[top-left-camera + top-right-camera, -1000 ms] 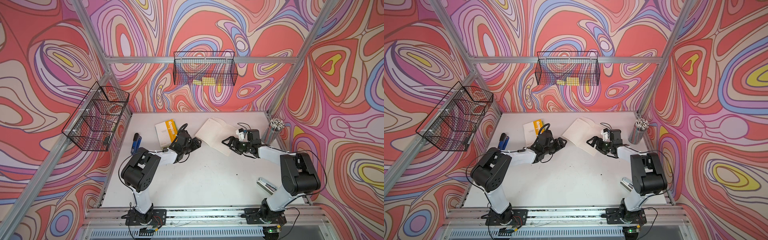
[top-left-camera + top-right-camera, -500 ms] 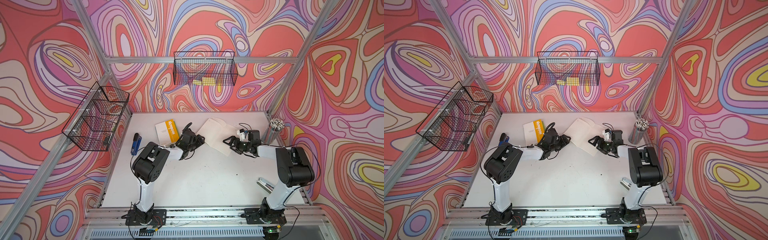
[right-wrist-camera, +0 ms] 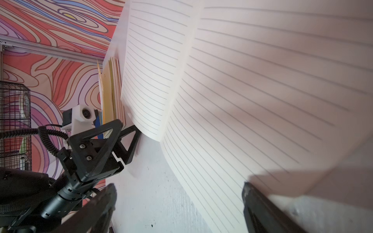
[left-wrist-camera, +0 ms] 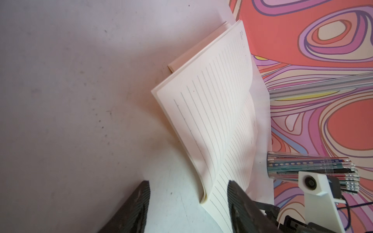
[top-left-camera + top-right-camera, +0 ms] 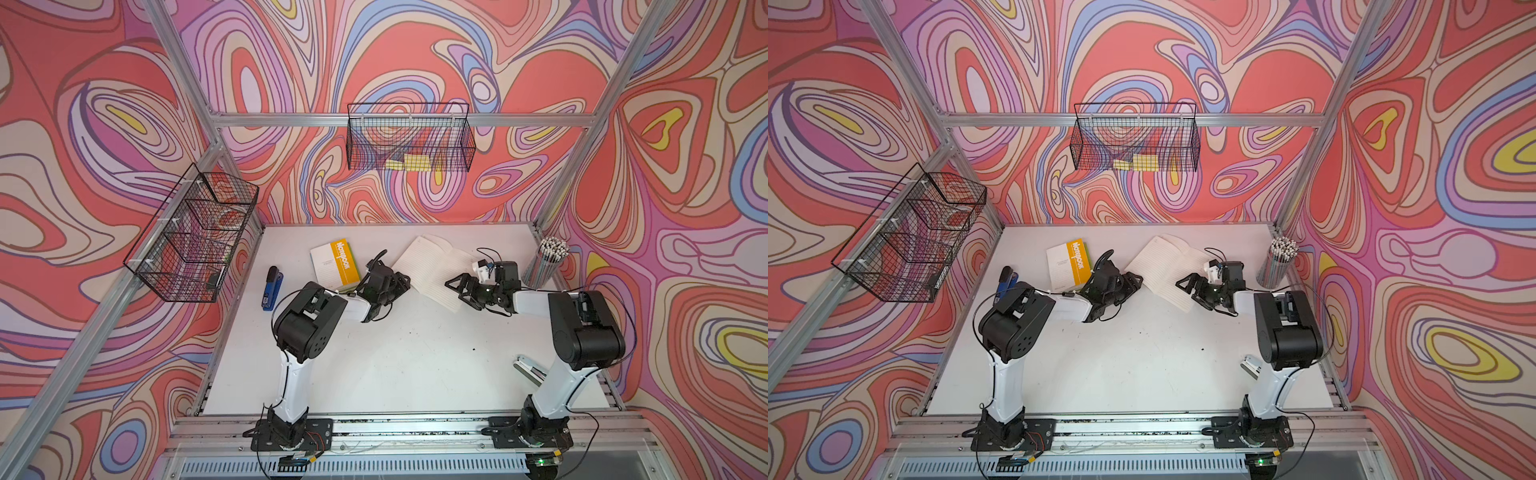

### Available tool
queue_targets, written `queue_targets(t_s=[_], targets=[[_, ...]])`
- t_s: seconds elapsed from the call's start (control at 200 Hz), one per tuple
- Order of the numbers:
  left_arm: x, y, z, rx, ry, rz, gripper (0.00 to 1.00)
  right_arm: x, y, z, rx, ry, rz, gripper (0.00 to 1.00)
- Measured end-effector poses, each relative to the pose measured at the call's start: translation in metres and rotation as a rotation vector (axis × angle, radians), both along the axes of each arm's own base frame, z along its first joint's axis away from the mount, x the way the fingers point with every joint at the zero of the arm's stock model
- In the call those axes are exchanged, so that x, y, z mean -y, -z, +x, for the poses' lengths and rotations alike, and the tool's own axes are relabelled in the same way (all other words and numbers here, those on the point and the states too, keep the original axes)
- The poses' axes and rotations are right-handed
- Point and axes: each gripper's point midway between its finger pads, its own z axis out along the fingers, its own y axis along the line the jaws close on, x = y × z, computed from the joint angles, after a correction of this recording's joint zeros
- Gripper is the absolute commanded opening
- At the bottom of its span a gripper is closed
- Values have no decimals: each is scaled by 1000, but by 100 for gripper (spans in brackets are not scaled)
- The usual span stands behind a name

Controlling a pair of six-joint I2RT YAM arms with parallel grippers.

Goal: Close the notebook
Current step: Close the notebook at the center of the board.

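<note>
Left wrist view: notebook (image 4: 212, 121) page corner lies between parted left jaws.

I counted notebooks (image 5: 432, 266) (image 5: 334, 266), two; staplers (image 5: 272, 286) (image 5: 528, 370), two; wire baskets (image 5: 191, 237) (image 5: 409, 139), two; pencil cup (image 5: 546, 266), one; robot arms (image 5: 309, 324) (image 5: 582, 328), two.

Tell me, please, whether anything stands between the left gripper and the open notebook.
Nothing visible does. The left gripper is open at the edge of the notebook, with a curled page corner between its jaws above the bare table. The orange book lies beside the arm, out of the way.
</note>
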Motion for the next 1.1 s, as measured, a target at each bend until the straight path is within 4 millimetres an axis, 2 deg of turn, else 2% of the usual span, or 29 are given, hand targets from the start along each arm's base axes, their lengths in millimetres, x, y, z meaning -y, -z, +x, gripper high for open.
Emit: queue_targets(t_s=[0.14, 0.566, 0.696, 0.861, 1.097], targets=[[0, 2, 5, 14, -20, -18, 53, 0, 0, 0, 0, -3, 3, 98], [6, 6, 13, 51, -55, -87, 47, -1, 0, -1, -1, -4, 4, 98], [7, 7, 15, 60, -59, -105, 38, -1, 1, -1, -5, -5, 5, 98], [8, 9, 16, 62, -61, -112, 35, -1, 1, -1, -6, -8, 8, 98], [9, 13, 16, 63, -54, -117, 18, -2, 2, -1, -9, -10, 10, 98]])
